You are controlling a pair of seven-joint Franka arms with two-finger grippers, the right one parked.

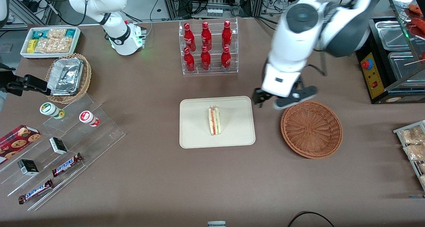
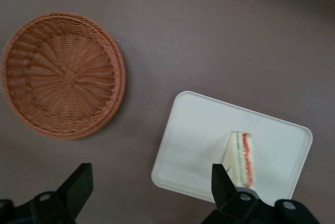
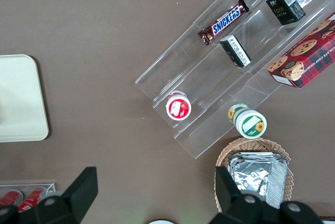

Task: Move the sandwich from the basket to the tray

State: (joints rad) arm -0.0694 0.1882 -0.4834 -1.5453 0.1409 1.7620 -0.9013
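The sandwich [image 1: 214, 121] stands on its edge on the tray [image 1: 196, 134], a pale white-bread wedge with a red stripe and thin green layers along the face turned up to the front camera. From my wrist camera the same sandwich [image 2: 242, 159] shows its red and green edge, and the cream tray [image 2: 193, 145] shows rounded corners and a low rim. The basket [image 1: 311, 129] sits beside the tray toward my end of the tabletop, a round reddish-brown wicker bowl with nothing in it; its weave [image 2: 64, 89] is plain from above. My gripper [image 1: 285, 99] hangs above the tabletop between the tray and the basket, its fingers [image 2: 78, 185] spread wide and holding nothing.

The tabletop [image 1: 149, 174] is a dull brown cloth-like surface. Farther from the front camera than the tray stands a clear rack of red bottles [image 1: 207, 47]. Toward the parked arm's end lie a clear stepped stand with chocolate bars [image 1: 66, 164] and a tan basket holding a foil container [image 1: 66, 76].

My own arm hides part of the tabletop near the basket's rim.
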